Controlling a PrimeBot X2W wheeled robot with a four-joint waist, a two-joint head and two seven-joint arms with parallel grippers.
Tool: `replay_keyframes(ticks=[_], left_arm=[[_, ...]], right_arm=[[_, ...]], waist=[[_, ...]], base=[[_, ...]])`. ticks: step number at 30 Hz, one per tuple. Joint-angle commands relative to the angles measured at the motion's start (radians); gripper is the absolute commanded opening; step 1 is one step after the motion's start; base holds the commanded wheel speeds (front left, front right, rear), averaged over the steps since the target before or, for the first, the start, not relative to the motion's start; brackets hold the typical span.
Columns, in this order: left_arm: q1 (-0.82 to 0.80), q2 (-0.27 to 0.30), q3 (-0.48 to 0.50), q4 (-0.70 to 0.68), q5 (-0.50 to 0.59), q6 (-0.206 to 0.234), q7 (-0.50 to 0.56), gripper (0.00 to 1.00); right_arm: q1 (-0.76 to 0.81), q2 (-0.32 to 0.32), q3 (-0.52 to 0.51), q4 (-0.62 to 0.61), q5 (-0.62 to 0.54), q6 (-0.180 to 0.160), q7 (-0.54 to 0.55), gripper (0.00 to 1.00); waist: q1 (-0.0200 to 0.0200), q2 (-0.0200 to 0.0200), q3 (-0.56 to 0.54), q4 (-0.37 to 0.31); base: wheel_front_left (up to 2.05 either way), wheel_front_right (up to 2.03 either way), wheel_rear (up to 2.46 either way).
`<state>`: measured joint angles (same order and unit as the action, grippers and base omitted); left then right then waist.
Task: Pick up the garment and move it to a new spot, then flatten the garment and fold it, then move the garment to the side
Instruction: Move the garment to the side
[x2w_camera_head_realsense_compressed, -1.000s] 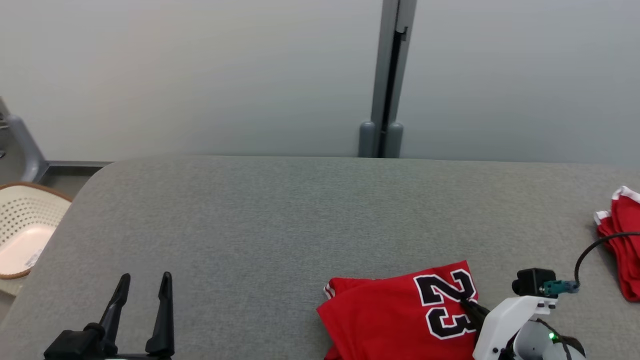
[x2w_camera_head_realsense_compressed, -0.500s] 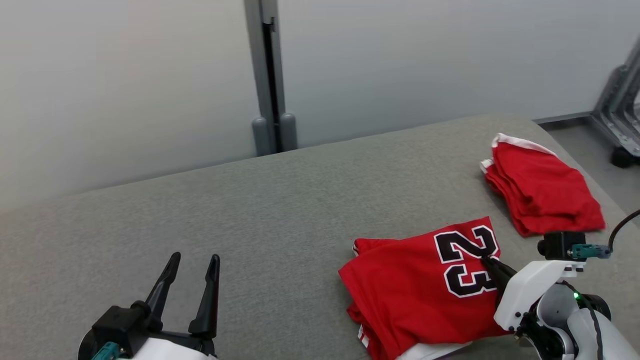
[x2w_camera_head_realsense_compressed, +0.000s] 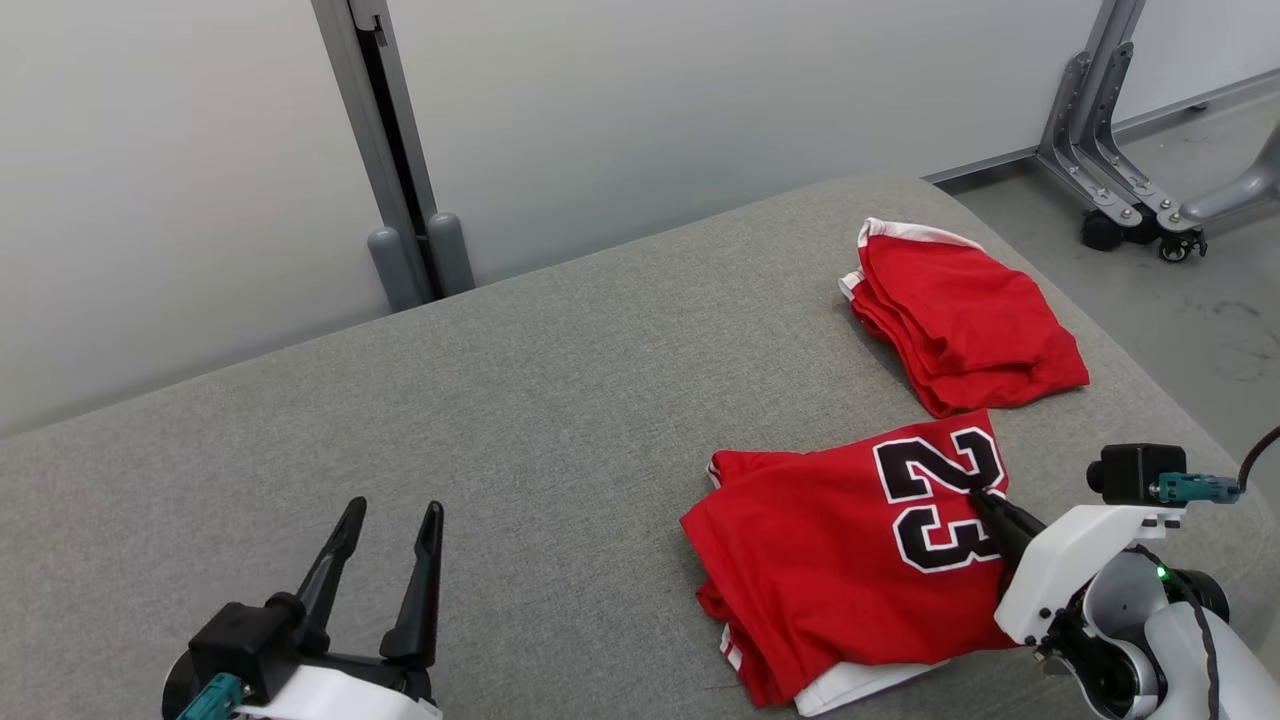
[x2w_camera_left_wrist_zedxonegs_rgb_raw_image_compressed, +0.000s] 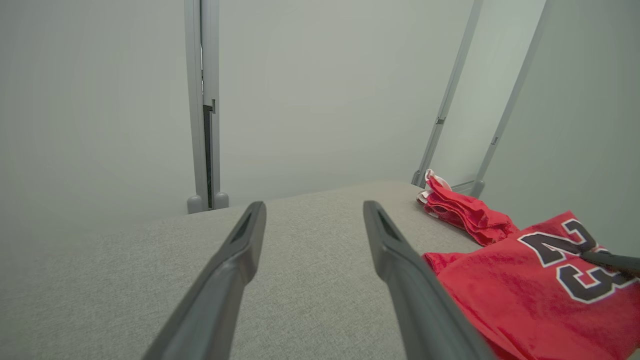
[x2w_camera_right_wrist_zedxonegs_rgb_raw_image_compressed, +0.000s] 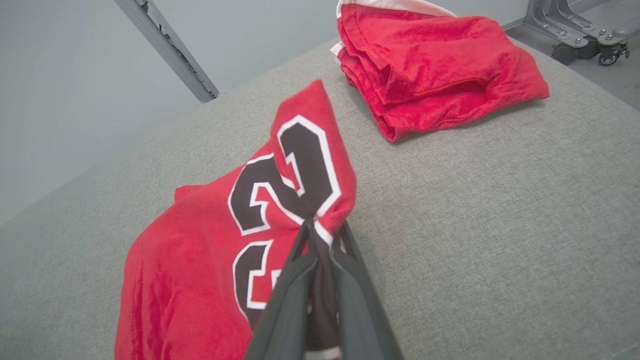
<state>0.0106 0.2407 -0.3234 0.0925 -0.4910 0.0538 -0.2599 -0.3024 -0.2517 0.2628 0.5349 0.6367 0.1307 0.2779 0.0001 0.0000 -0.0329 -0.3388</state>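
Observation:
A folded red garment (x2w_camera_head_realsense_compressed: 840, 560) with a black "23" lies on the grey table's near right part; it also shows in the left wrist view (x2w_camera_left_wrist_zedxonegs_rgb_raw_image_compressed: 525, 280) and the right wrist view (x2w_camera_right_wrist_zedxonegs_rgb_raw_image_compressed: 210, 250). My right gripper (x2w_camera_head_realsense_compressed: 985, 500) is shut on the garment's right edge by the number, pinching the cloth between its fingertips (x2w_camera_right_wrist_zedxonegs_rgb_raw_image_compressed: 320, 232). My left gripper (x2w_camera_head_realsense_compressed: 390, 515) stands open over bare table at the lower left, well left of the garment, with nothing between its fingers (x2w_camera_left_wrist_zedxonegs_rgb_raw_image_compressed: 310, 220).
A stack of folded red clothes (x2w_camera_head_realsense_compressed: 960, 315) lies near the table's far right corner. Behind the grey table (x2w_camera_head_realsense_compressed: 500, 400) stands a pale wall with a grey post (x2w_camera_head_realsense_compressed: 390, 170). A wheeled metal frame (x2w_camera_head_realsense_compressed: 1130, 170) stands on the floor to the right.
The camera has swung to the right, so the whole picture shifted left. My right gripper keeps its hold on the garment's edge; my left gripper stays open.

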Motion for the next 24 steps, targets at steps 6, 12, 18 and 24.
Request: replay_keyframes(ticks=[6, 12, 18, 24], left_arm=[[-0.011, 0.024, 0.039, -0.008, 0.007, 0.015, -0.005, 1.0], [-0.015, 0.052, 0.061, -0.031, 0.009, 0.025, 0.003, 1.0], [-0.041, 0.075, 0.065, -0.063, 0.016, 0.027, 0.025, 1.0], [-0.07, 0.083, 0.062, -0.08, 0.018, 0.029, 0.035, 1.0]], right_arm=[[-0.033, -0.015, 0.027, -0.037, 0.024, 0.0, -0.024, 0.0], [-0.131, -0.063, 0.088, -0.036, 0.043, 0.0, -0.03, 0.0], [-0.295, -0.17, 0.163, -0.004, 0.034, 0.0, -0.007, 0.0], [-0.433, -0.294, 0.217, 0.063, 0.023, 0.0, 0.007, 0.0]], waist=[[-0.0001, 0.0, 0.026, 0.012], [-0.0001, 0.0, 0.077, 0.051], [-0.0001, 0.0, 0.144, 0.097], [-0.0001, 0.0, 0.213, 0.14]], base=[[0.0, 0.0, 0.0], [0.0, 0.0, 0.0], [0.0, 0.0, 0.0], [0.0, 0.0, 0.0]])
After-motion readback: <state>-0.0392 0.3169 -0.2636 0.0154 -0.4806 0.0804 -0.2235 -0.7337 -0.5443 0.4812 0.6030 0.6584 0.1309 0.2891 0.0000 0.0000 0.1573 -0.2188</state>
